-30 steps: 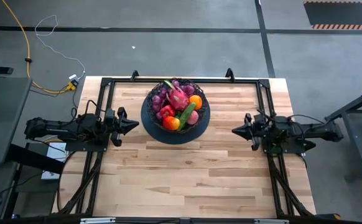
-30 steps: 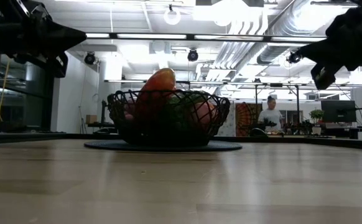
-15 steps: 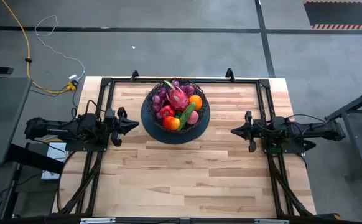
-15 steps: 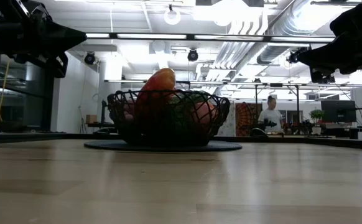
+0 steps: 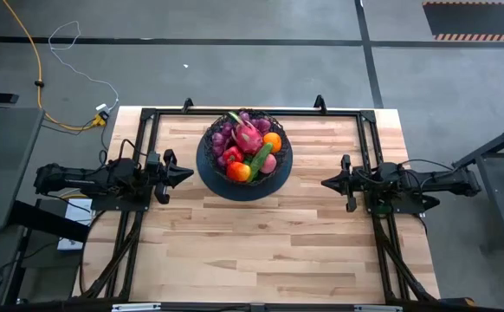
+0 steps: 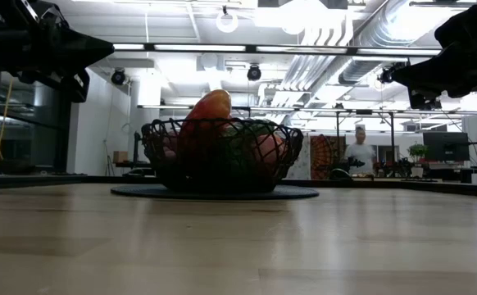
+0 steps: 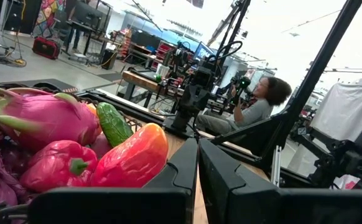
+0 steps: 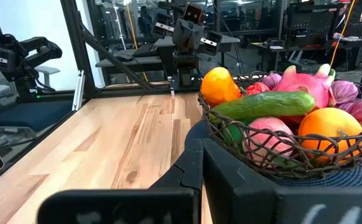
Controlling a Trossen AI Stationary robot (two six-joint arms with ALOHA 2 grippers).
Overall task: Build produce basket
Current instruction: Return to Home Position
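Observation:
The black wire basket (image 5: 244, 147) stands on a dark round mat (image 5: 210, 178) at the table's far middle. It holds the produce: a pink dragon fruit (image 5: 248, 135), purple bulbs (image 5: 222, 136), an orange (image 5: 273, 140), a green cucumber (image 5: 260, 159) and red peppers (image 5: 235, 170). In the low view the basket (image 6: 220, 156) rests by its base on the mat. My left gripper (image 5: 190, 172) hovers shut just left of the basket. My right gripper (image 5: 326, 183) hovers shut well to its right. The left wrist view shows the peppers (image 7: 131, 158) close by.
Bare wooden tabletop (image 5: 261, 251) stretches from the basket to the near edge. A black frame rail (image 5: 252, 111) runs along the far edge and down both sides. People (image 7: 255, 106) are in the room beyond the table.
My right gripper has rolled about its own axis and settled level, staying right of the basket. The basket and produce have not moved.

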